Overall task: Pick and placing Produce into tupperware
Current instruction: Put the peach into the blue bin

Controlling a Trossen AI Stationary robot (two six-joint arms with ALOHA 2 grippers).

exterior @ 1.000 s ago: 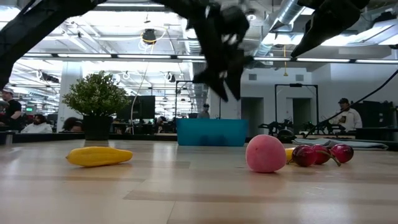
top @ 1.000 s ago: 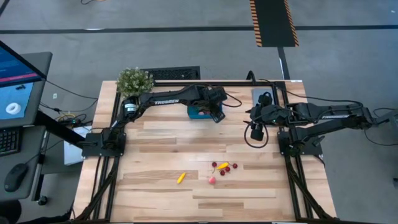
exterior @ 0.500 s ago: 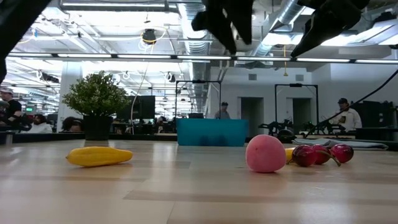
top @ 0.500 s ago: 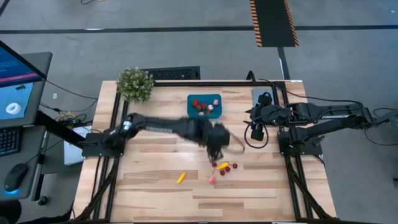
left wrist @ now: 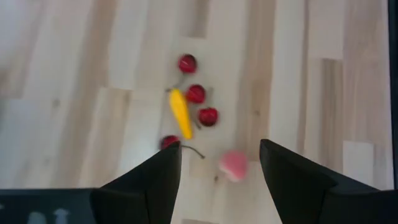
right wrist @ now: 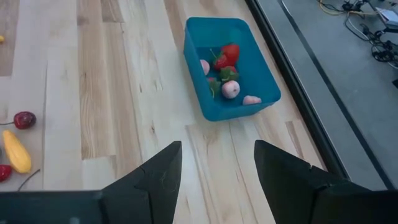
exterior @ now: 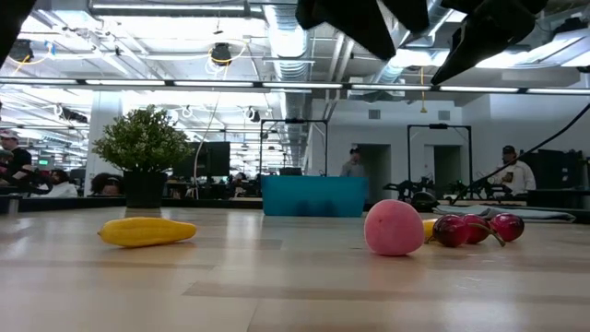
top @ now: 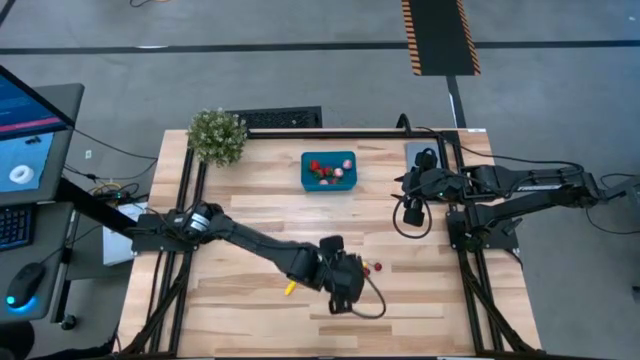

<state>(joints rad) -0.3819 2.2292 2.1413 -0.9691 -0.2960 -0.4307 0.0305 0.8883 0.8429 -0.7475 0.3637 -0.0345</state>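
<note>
**Ana:** Left gripper [left wrist: 217, 171] hangs above the loose toys with its two dark fingers spread and nothing between them. Right gripper [right wrist: 214, 165] waits beside the small teal-blue rectangular plastic tupperware [right wrist: 258, 99], fingers likewise apart and empty.

**Ben:** Where's the produce?

**Ana:** Strawberries and pink pieces [right wrist: 227, 71] already lie inside the tupperware. Well apart from it, nearer the table's front edge, sit a round pink plastic fruit [left wrist: 234, 164], a small yellow pepper-shaped piece [left wrist: 180, 113] and dark red cherries [left wrist: 195, 93] clustered around it. A yellow banana-like piece [exterior: 147, 231] lies off on its own.

**Ben:** How will they handle?

**Ana:** Light, hard and smooth, I'd judge, so apt to roll or squirt out. Pinch the pink fruit across its widest middle.

**Ben:** Any writing?

**Ana:** White lettering on each arm, probably the maker's name; it reads TROSSEN.
</note>
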